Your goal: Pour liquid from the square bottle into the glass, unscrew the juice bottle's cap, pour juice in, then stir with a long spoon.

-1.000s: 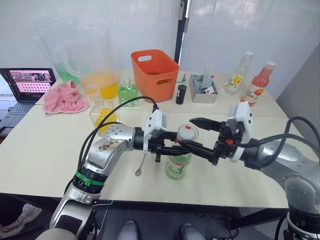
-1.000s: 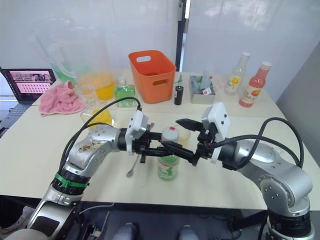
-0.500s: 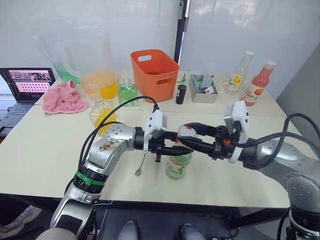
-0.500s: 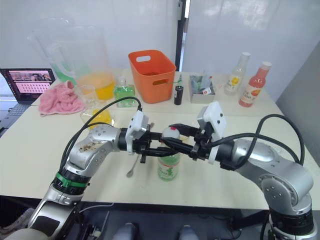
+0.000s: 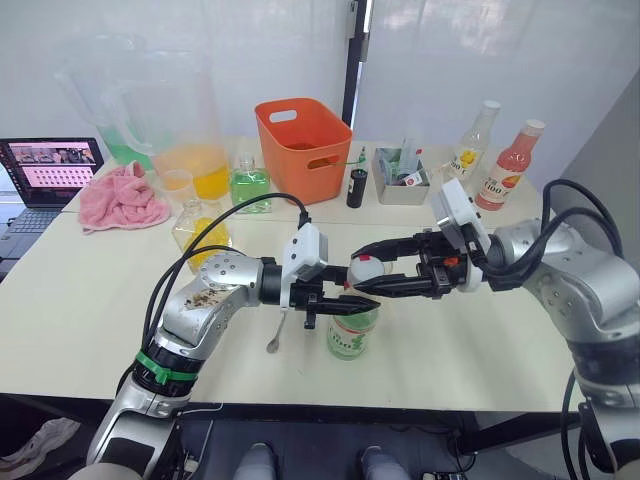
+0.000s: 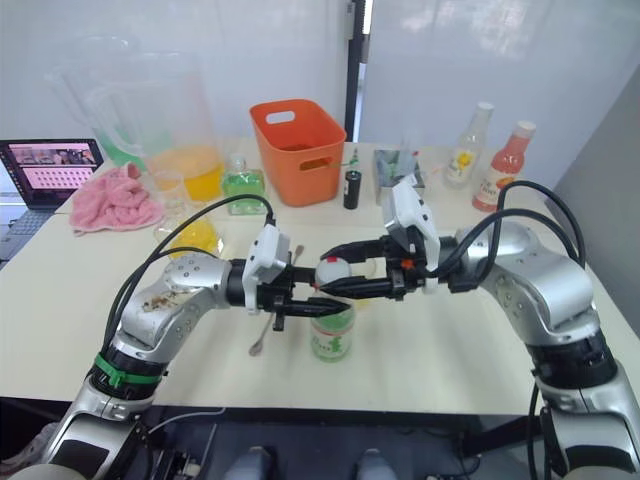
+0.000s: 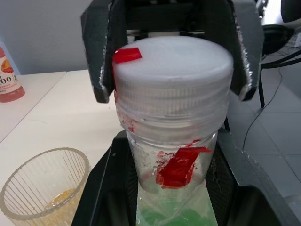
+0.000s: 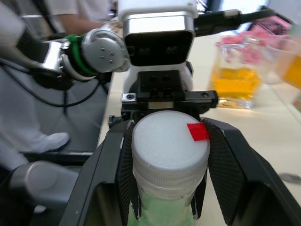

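While a second ago the right gripper [image 5: 368,265] hung spread wide just right of the bottle top, its two black fingers now sit on either side of the cap [image 8: 170,145], and the right wrist view shows them flanking the white lid closely; they look closed to the cap's width. The left gripper [image 5: 352,303] is clamped round the neck of the juice bottle [image 5: 353,330] just under the cap, as it was before, and the left wrist view shows its fingers hugging the clear neck above the green liquid. The bottle stands upright near the front middle of the table [image 5: 90,300], held between the two arms. Just behind it and touching or nearly so stands the glass [image 7: 44,188], with a little yellowish liquid in its bottom, which suggests the first pour is done. The long spoon [image 5: 279,330] lies flat on the table just left of the bottle, under the left forearm, untouched. Further back are an orange basket [image 5: 307,148], a pink cloth [image 5: 122,197] at the far left, a square green bottle [image 5: 249,186], and two bottles at the far right, yellow-labelled [image 5: 470,155] and pink-red [image 5: 504,168]. The change means the unscrewing step is under way: with the neck braced by the left, the right has twisted the cap a little and should now open to regrip. A slack hold could let the cap slip or turn the whole bottle.
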Controlling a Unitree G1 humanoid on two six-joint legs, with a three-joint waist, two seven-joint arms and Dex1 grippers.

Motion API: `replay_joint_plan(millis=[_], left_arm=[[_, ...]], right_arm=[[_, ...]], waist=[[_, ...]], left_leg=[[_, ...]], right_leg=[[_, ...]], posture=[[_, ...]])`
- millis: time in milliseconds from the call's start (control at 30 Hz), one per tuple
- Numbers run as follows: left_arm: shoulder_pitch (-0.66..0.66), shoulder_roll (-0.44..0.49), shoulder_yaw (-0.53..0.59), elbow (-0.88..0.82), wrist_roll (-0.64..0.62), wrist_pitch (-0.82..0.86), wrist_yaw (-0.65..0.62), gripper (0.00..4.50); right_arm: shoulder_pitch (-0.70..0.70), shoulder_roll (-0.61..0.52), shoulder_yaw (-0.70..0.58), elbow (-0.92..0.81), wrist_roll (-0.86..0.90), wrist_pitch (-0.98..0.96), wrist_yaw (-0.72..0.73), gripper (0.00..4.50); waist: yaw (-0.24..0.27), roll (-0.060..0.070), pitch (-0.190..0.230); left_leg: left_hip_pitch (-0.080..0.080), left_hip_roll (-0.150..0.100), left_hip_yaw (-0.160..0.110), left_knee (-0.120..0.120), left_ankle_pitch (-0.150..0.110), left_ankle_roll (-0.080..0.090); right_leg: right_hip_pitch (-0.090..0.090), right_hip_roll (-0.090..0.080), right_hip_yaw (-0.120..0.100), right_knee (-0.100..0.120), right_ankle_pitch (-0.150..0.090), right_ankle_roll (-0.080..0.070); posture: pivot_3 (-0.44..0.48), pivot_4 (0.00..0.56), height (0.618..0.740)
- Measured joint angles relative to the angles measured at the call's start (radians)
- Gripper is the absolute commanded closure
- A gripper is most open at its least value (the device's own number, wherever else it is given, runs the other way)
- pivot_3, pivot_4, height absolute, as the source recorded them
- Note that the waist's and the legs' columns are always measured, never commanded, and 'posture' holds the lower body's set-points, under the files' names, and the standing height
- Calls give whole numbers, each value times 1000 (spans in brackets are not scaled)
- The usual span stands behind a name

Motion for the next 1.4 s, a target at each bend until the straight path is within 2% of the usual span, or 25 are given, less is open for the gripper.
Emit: replay_joint_plan(millis=[100,133,300,333,500,700,833,1000,1267,1367,1400], left_arm=[[4,6,4,-12,-1,4,11,3010],[4,6,4,-15,-1,8,14,3010],[4,5,2,-24,-5,19,22,3010],[4,5,2,-24,-6,19,23,3010],[2,4,-1,-21,-8,18,23,3010],[-8,-8,-6,4,-8,11,16,3010],[-21,-22,-12,38,-7,-7,-4,3010],[-33,-34,-18,73,-5,-30,-31,3010],[-56,-53,-29,121,7,-64,-66,3010],[-56,-57,-30,127,10,-70,-74,3010],[-57,-58,-30,128,11,-70,-74,3010]], right_arm=[[-94,28,51,120,-50,-42,139,2782],[-113,35,58,144,-66,-51,169,1755],[-161,54,72,198,-90,-59,243,105],[-160,54,68,195,-88,-51,243,43],[-109,71,-72,51,28,79,94,43],[101,115,-199,-209,141,234,-237,43],[244,172,-282,-386,144,279,-539,43],[317,153,-330,-504,194,336,-701,43],[369,95,-360,-577,294,386,-839,43],[371,91,-360,-578,319,386,-871,835],[371,90,-360,-577,325,385,-878,1243]], waist=[[-3,0,0],[-2,0,0],[0,0,0],[0,0,0],[4,0,0],[9,0,0],[9,0,0],[13,0,0],[13,0,0],[13,0,0],[13,0,0]], left_leg=[[0,0,0,0,0,0],[0,0,0,0,0,0],[-1,0,0,-1,0,0],[-1,0,0,-1,0,0],[-1,0,0,-2,0,0],[-2,0,-1,0,0,0],[-2,0,-1,0,0,0],[-2,0,-1,0,0,0],[-2,0,-1,0,0,0],[-2,0,-1,0,0,0],[-2,0,-1,0,0,0]], right_leg=[[-1,0,0,0,0,0],[-1,0,0,1,0,1],[-1,0,0,1,1,2],[-1,0,0,1,1,2],[-2,0,0,1,3,6],[-1,0,0,1,3,5],[-1,0,0,0,1,2],[0,0,0,-1,0,0],[0,0,0,-2,0,0],[0,0,0,-2,0,0],[0,0,0,-2,0,0]], posture=[[0,150,725],[0,150,725],[0,150,725],[0,150,725],[0,150,725],[0,150,725],[0,150,725],[0,150,725],[0,150,725],[0,150,725],[0,150,725]])
